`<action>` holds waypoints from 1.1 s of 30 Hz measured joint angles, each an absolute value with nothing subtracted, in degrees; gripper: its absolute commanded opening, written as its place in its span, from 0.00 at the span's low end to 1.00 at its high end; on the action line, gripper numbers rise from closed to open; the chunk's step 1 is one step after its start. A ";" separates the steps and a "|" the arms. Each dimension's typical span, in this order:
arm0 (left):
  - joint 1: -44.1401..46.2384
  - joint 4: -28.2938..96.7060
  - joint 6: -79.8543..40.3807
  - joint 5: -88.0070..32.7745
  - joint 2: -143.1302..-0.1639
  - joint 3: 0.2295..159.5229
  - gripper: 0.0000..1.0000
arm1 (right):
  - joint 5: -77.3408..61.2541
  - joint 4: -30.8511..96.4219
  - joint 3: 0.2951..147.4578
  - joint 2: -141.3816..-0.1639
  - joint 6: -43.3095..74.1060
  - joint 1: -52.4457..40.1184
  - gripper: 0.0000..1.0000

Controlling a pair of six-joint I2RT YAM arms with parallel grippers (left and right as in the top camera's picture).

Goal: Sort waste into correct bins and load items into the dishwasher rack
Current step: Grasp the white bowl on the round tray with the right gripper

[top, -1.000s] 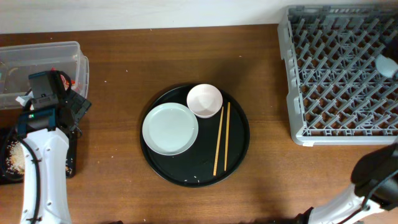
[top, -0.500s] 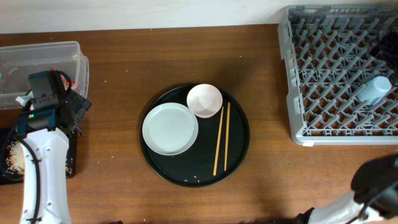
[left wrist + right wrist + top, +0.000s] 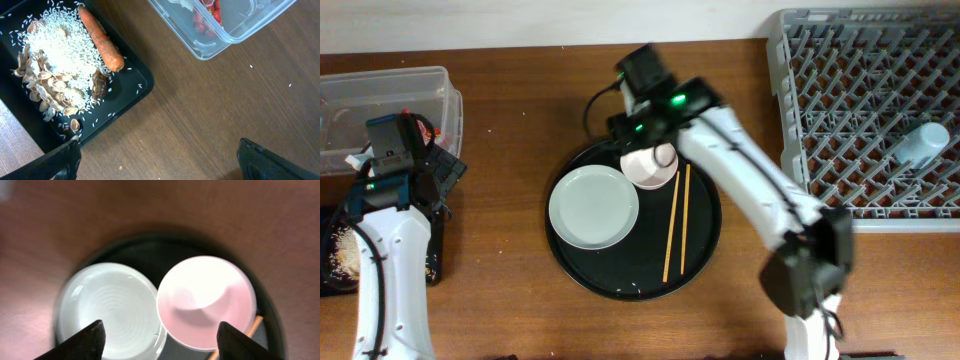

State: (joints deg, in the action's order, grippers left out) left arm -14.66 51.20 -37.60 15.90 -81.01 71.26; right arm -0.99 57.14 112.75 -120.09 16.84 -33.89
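Noted brown wooden table (image 3: 520,300), pale wall strip (image 3: 520,20) along the 12 o'clock edge.

Far left, 10 o'clock of the table: clear tub (image 3: 380,105), red wrapper (image 3: 207,15) inside.

Below the tub, 8 o'clock: shallow black tray (image 3: 135,85) holding rice (image 3: 60,50), beige scraps (image 3: 45,92) at the pile's 7 o'clock, carrot (image 3: 100,40) along its 2 o'clock side, dark scrap (image 3: 99,86) just under the carrot tip. Loose grains scattered over the tray floor.

Left gripper (image 3: 160,167) over bare wood near the tray and tub corners, fingers wide apart, nothing between.

Centre: round black tray (image 3: 700,250) carrying plate (image 3: 593,207) at its 9 o'clock, bowl (image 3: 650,172) at 12 o'clock just beside the plate, chopsticks (image 3: 677,225) side by side toward 3 o'clock.

Right gripper (image 3: 160,340) above bowl and plate, fingers apart, empty. Wrist view blurred.

Far right, 2 o'clock of the table: grey rack (image 3: 860,130), cup (image 3: 920,145) among the pegs near its 3 o'clock edge.
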 measured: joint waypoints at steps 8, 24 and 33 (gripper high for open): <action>-14.66 51.20 -37.60 15.92 -81.01 71.26 0.99 | 4.34 53.41 112.49 -131.76 23.24 -36.49 0.45; -14.66 51.20 -37.60 15.92 -81.01 71.26 0.99 | 4.73 50.72 110.32 -132.07 27.92 -37.23 0.05; -14.66 51.24 -37.60 15.92 -81.01 71.26 0.99 | 2.81 65.65 126.89 -127.70 23.90 -28.80 0.04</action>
State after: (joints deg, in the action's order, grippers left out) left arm -14.66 51.24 -37.60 15.92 -81.01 71.26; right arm 2.81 65.65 126.89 -127.70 23.90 -28.80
